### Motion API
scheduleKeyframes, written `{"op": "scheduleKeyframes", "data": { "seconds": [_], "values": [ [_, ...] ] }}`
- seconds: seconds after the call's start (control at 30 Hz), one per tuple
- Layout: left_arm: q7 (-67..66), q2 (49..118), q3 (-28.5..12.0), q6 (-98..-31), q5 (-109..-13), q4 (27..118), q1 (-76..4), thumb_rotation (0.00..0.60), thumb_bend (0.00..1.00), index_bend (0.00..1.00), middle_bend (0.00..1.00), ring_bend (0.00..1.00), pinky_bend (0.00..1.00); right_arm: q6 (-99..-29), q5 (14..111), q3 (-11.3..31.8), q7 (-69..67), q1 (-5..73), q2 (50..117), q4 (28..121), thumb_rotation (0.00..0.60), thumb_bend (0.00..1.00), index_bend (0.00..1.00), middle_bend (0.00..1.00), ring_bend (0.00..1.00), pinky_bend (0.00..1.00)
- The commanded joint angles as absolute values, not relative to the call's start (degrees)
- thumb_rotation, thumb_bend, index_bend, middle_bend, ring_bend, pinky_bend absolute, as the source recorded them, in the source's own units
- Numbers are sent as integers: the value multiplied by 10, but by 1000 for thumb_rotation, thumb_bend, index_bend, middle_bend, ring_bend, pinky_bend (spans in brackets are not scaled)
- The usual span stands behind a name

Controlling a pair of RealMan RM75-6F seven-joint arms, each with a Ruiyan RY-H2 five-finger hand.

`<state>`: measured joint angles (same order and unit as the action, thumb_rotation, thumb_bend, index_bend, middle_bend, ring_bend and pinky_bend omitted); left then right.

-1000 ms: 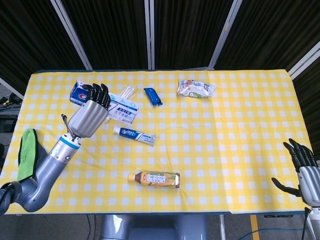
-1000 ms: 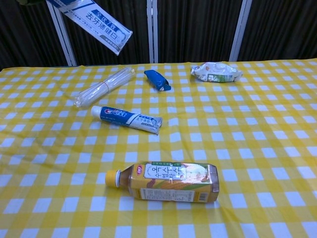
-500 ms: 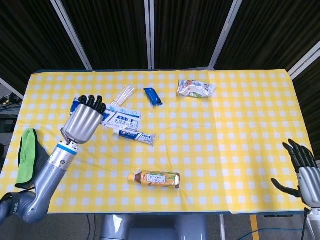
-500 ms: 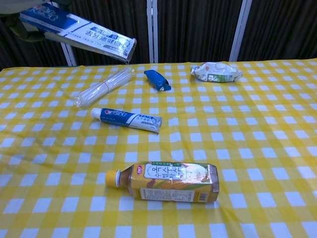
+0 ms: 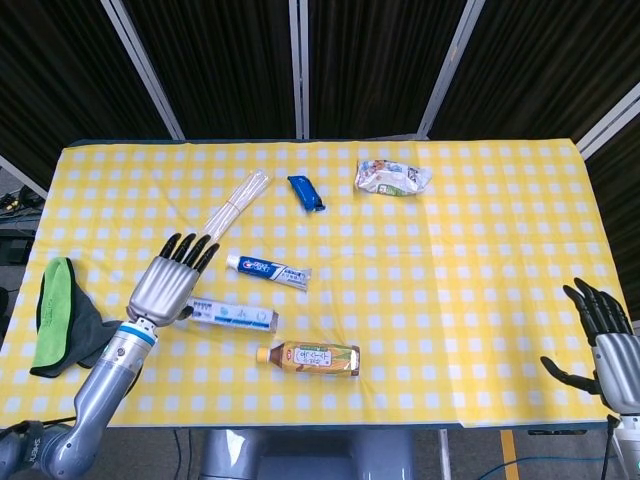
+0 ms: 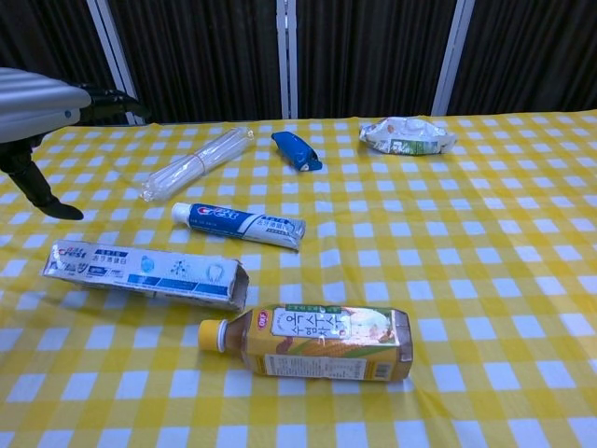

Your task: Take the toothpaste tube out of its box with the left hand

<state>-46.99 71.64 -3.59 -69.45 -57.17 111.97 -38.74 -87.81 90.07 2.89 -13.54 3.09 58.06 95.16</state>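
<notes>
The blue-and-white toothpaste tube (image 5: 268, 270) (image 6: 241, 224) lies flat on the yellow checked cloth, cap to the left. Its long box (image 5: 232, 315) (image 6: 145, 275) lies on the cloth just nearer than the tube, with its open right end by the bottle cap. My left hand (image 5: 170, 285) (image 6: 47, 107) hovers over the box's left end with fingers spread and nothing in it. My right hand (image 5: 605, 335) hangs off the table's near right corner, fingers apart and empty.
A tea bottle (image 5: 308, 357) (image 6: 312, 343) lies on its side near the front edge. A clear plastic sleeve (image 5: 238, 203) (image 6: 198, 163), a blue packet (image 5: 306, 192) (image 6: 297, 149) and a snack bag (image 5: 392, 177) (image 6: 408, 135) lie further back. A green cloth (image 5: 55, 310) lies at the left edge.
My left hand came down toward the near edge with the box and let it go. The box now lies on the cloth in front of the tube, which has not moved.
</notes>
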Motion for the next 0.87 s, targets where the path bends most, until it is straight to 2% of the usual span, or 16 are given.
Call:
{"op": "scheduleKeyframes", "data": {
  "seconds": [0.03,0.2,0.47,0.63,0.87],
  "values": [
    [-414,726,-18,-714,-612,1104,-355,600,142,0,0,0,40,-878,901,28,-133,31,581,952,600,80,0,0,0,0],
    [-349,739,14,-775,-701,1063,-301,600,140,0,0,0,2,-876,899,29,-128,32,583,950,600,80,0,0,0,0],
    [-276,771,61,-906,-811,976,-199,600,130,0,0,0,0,-869,903,25,-105,35,590,949,600,80,0,0,0,0],
    [-231,774,81,-940,-836,931,-151,600,125,0,0,0,0,-862,900,25,-91,39,598,946,600,80,0,0,0,0],
    [-190,778,76,-967,-857,879,-111,600,122,0,0,0,0,-857,903,23,-75,41,607,942,600,80,0,0,0,0]
  ]
}}
